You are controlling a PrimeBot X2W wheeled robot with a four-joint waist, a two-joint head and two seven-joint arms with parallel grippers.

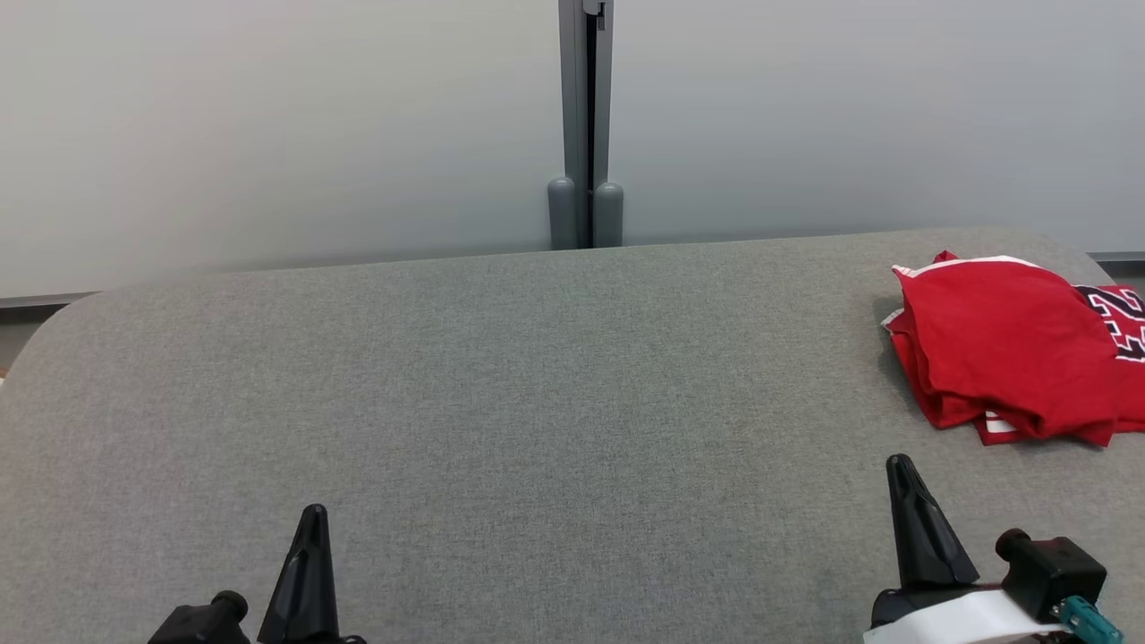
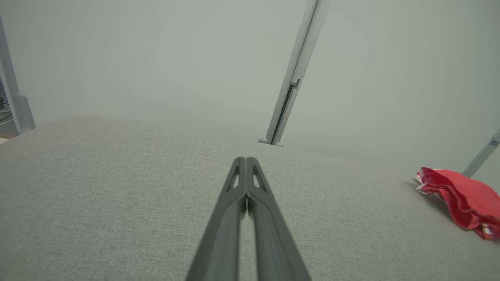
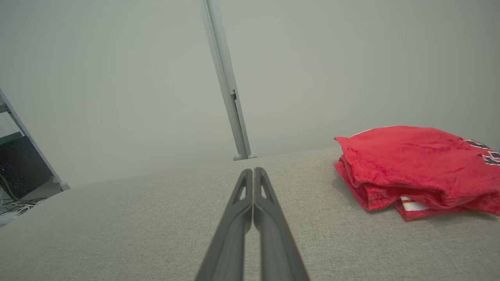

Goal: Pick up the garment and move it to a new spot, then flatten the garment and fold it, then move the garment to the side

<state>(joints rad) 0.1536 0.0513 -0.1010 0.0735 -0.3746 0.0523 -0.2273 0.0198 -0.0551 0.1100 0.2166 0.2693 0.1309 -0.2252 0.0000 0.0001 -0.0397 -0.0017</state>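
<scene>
The garment (image 1: 1011, 344) is red with white trim and dark lettering. It lies folded in a thick bundle at the far right of the grey table (image 1: 501, 385). The right wrist view has the garment (image 3: 414, 168) close by on its right, and in the left wrist view the garment (image 2: 461, 199) is small at the right edge. My left gripper (image 1: 313, 519) rests low at the near left, shut and empty, its fingers (image 2: 245, 164) pressed together. My right gripper (image 1: 899, 470) sits at the near right, just in front of the garment, shut and empty, fingertips (image 3: 253, 173) touching.
A pale partition wall runs behind the table, with a grey post (image 1: 586, 125) at its middle. The table's far corners are rounded. Some floor with cables (image 3: 19, 203) lies past the table's left end.
</scene>
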